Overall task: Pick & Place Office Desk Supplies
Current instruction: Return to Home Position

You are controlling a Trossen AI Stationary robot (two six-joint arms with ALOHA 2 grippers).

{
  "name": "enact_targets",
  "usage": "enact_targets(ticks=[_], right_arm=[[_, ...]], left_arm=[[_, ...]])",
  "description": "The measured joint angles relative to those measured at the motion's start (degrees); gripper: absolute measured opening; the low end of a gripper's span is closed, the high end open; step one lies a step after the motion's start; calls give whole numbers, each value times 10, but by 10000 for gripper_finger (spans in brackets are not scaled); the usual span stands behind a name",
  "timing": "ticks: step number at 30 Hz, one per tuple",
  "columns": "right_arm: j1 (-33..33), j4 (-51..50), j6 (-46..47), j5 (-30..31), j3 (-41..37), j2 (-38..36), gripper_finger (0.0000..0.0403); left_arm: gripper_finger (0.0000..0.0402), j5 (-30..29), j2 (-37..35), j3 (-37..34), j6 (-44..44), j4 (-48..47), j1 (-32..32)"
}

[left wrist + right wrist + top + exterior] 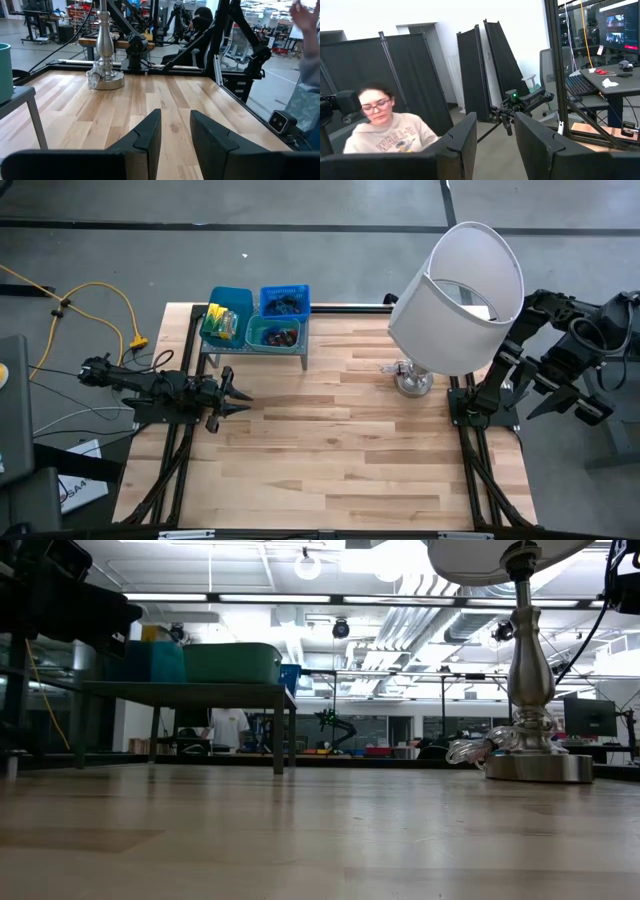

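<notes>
The office desk supplies lie in three small trays at the table's far left. Yellow-green packets (219,323) fill a blue tray, dark loops (285,303) a blue basket, and small items (279,337) a teal tray (232,662). The trays stand on a grey rack (254,350). My left gripper (240,394) is open just in front of the rack, pointing level toward the table's right edge, with nothing between its fingers (148,131). My right gripper (495,142) is open and raised beyond the table's right edge, pointing into the room.
A big lamp with a white shade (462,292) stands on its metal base (413,381) at the far right of the table, and its base (540,766) also shows in the low view. A person (385,130) sits beyond the table. Bare wood (340,460) spreads across the middle and the near side.
</notes>
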Motion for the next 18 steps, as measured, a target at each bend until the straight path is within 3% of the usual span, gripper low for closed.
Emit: enact_targets(ticks=[14,18], right_arm=[[0,1,-17,2,0,0,120],[-5,3,-32,78,0,18,120]], left_arm=[[98,0,0,0,0,0,0],[98,0,0,0,0,0,0]])
